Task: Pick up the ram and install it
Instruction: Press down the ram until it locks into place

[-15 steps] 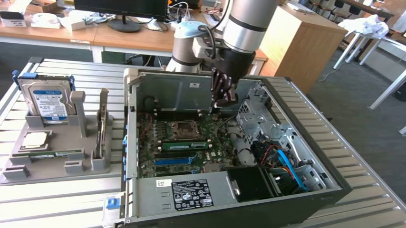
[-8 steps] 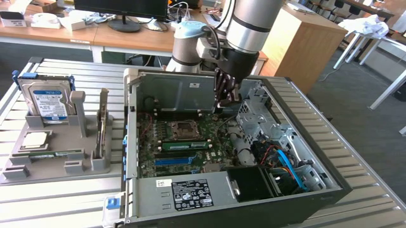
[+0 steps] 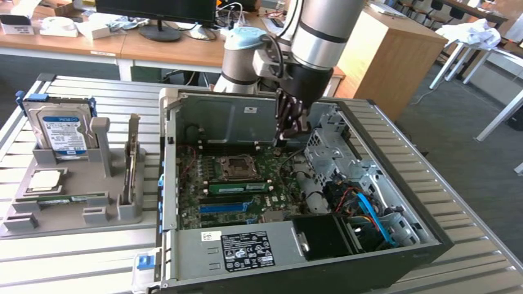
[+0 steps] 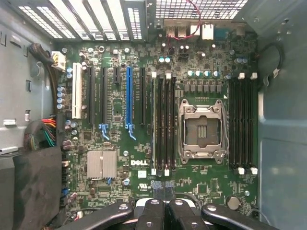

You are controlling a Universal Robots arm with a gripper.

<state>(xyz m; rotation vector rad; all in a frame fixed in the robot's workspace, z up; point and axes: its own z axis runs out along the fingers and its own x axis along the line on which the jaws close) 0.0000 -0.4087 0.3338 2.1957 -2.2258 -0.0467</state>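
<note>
Wooden desks (image 3: 65,40) with a monitor (image 3: 155,9) and a pale wooden cabinet (image 3: 392,55) stand behind a slatted metal bench (image 3: 474,245). On the bench lies an open computer case (image 3: 245,116). Beside it, at the exterior view's left, a grey holder (image 3: 73,211) carries a hard drive (image 3: 63,131) and a second green stick (image 3: 61,197). The arm (image 3: 323,30) reaches into the case, its gripper (image 3: 290,131) above the motherboard (image 4: 117,110). The ram (image 3: 237,186) sits in a slot beside the empty processor socket (image 4: 201,129). The fingers (image 4: 153,211) are together, gripping nothing.

Closed hand (image 4: 163,188) above mobo (image 4: 117,108), by CPU socket (image 4: 201,127).
</note>
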